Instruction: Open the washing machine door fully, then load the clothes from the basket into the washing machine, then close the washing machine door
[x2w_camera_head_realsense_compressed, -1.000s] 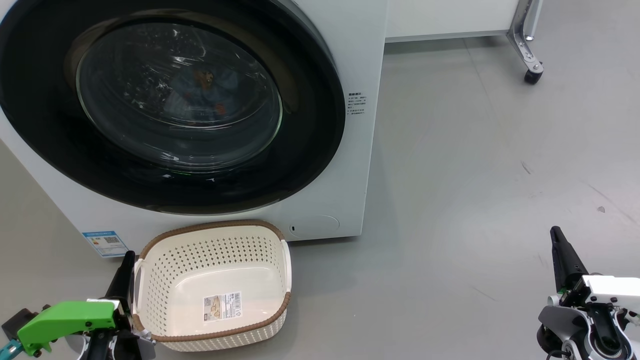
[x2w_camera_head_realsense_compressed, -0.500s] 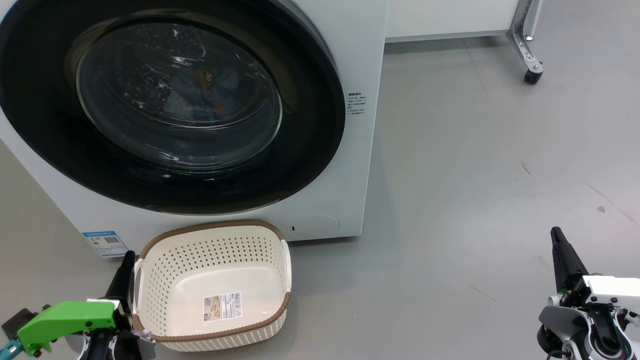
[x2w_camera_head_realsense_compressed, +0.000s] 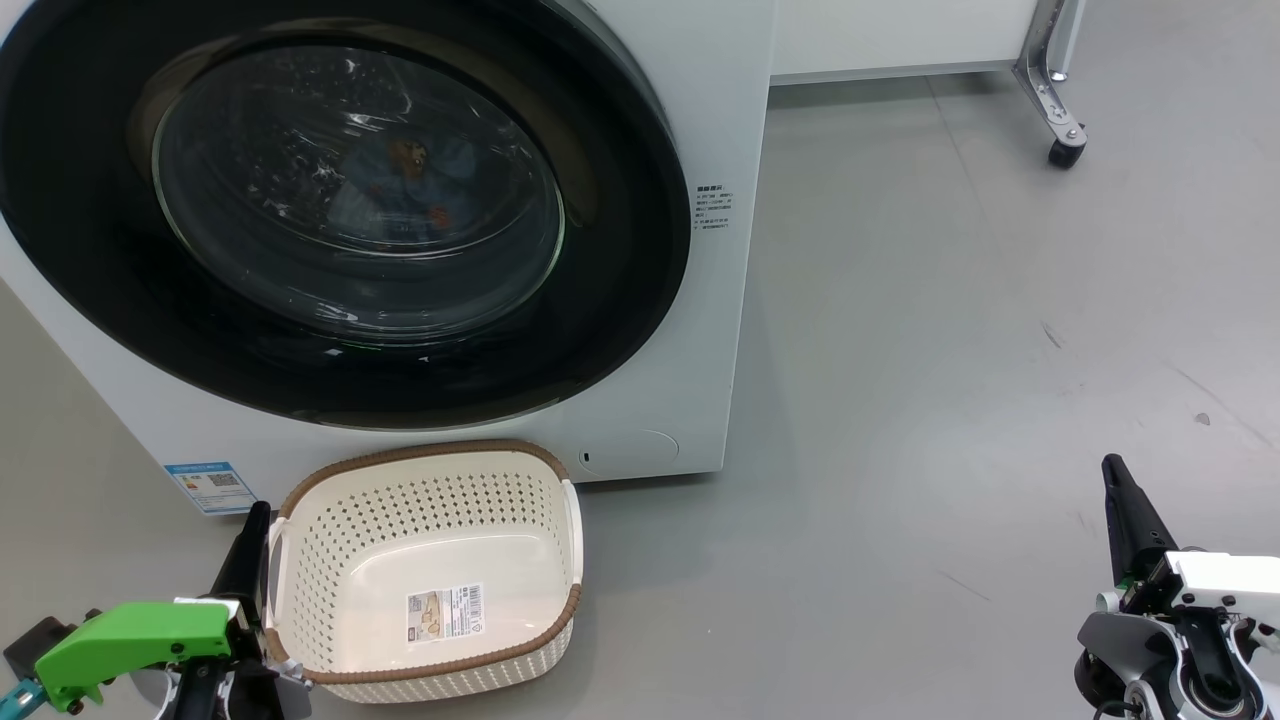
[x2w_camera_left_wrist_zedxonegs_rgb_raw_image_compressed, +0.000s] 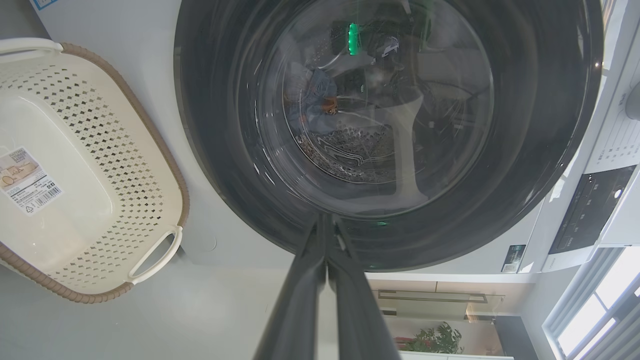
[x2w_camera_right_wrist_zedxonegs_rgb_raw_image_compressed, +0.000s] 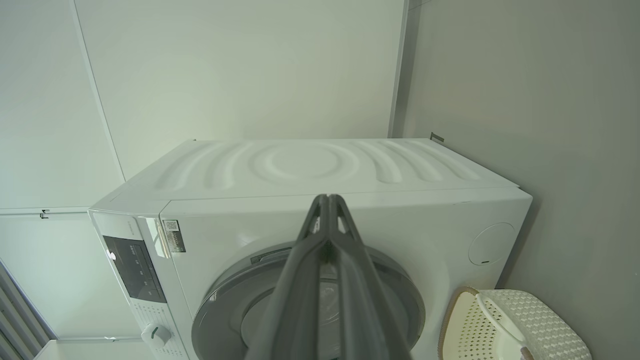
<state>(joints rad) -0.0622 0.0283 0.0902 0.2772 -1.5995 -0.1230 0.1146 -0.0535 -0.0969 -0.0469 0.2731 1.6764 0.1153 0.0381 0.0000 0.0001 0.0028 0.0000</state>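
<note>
The washing machine door (x2w_camera_head_realsense_compressed: 620, 300) closed, basket (x2w_camera_head_realsense_compressed: 420, 452) empty.
Behind the glass (x2w_camera_head_realsense_compressed: 300, 260) lie clothes (x2w_camera_head_realsense_compressed: 410, 165); both jaws pressed together, holding nothing.

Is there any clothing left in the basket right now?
No, the basket is bare cream plastic inside apart from a paper label on its floor.
</note>
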